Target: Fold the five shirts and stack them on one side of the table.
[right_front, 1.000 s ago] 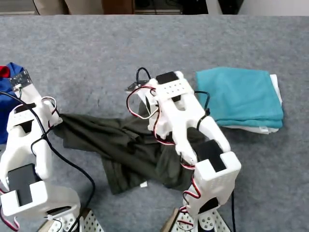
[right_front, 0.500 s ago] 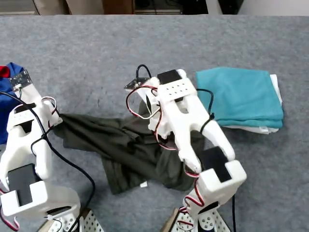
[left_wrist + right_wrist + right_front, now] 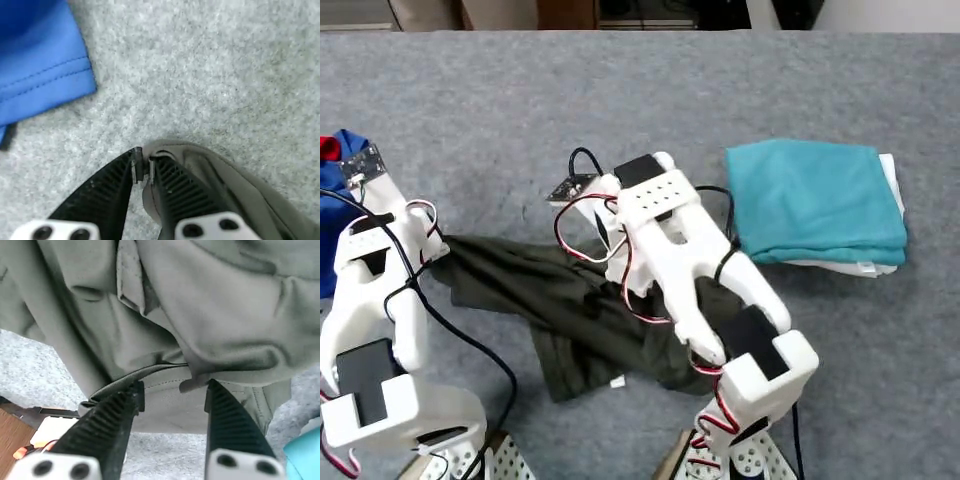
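- The olive shirt lies crumpled on the counter, midway between the left and right edges and towards the near edge; it is not yet spread flat, so the step in hand is judged to be laying it out for the first fold.
- The left hand is pinched narrow on a corner of the olive shirt, on the side towards the left edge; hold this grip firm, since it anchors the cloth.
- The right hand is low over the bunched middle of the shirt with its jaws part open; a hem fold sits between them but is not clamped.
- Close the right hand on a single layer at the hem, not on a stacked bunch; a multi-layer grip is likely to drag the creases along.
- Draw the two hands apart along the near edge until the cloth is taut, then lower it flat.
- Keep clear of the blue shirt at the left edge.
- The teal shirt rests folded on a white shirt near the right edge; this stack is the probable destination; do not disturb it while spreading.
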